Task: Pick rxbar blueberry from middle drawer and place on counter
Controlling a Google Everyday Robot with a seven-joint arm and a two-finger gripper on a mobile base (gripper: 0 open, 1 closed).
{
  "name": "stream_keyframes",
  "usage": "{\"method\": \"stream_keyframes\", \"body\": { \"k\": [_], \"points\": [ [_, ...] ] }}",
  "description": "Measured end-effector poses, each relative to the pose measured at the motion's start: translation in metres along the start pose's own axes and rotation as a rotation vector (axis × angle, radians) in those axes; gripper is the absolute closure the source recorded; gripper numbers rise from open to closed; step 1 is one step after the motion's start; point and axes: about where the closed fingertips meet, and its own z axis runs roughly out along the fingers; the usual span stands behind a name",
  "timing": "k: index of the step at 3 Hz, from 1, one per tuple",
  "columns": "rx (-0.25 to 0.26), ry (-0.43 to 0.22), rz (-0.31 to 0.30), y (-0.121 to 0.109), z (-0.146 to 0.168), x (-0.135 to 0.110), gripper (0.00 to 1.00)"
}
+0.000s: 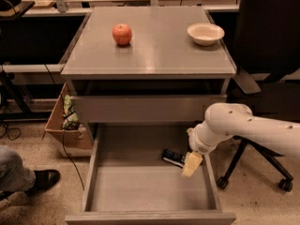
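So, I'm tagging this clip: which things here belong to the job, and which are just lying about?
Job: rxbar blueberry, middle drawer, counter, claw low in the drawer's right side, beside the bar.
Lying about: red apple and white bowl on the counter, cardboard box, office chair.

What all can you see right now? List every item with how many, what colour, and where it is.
counter: one, grey, top of the cabinet
apple: one, red, on the counter, back left
bowl: one, pale, on the counter, back right
drawer front: one, grey, just under the counter
open drawer: one, grey, pulled out below that front
snack bar: one, dark wrapper, in the open drawer, back right
cardboard box: one, brown, on the floor left of the cabinet
chair: one, black, right of the cabinet
shoe: one, dark, floor at lower left
arm: one, white, reaching in from the right
gripper: one, yellowish, in the open drawer beside the snack bar's right end
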Motion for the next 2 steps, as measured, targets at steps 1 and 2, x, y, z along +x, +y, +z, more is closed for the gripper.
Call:
{"method": "stream_keyframes", "body": {
  "k": [1, 2],
  "points": [
    [-0.011, -0.016, -0.011, -0.0096, 0.0448, 0.0122, 0.0],
    [-0.011, -0.016, -0.011, -0.0096, 0.0449, 0.0122, 0.0]
  ]
}}
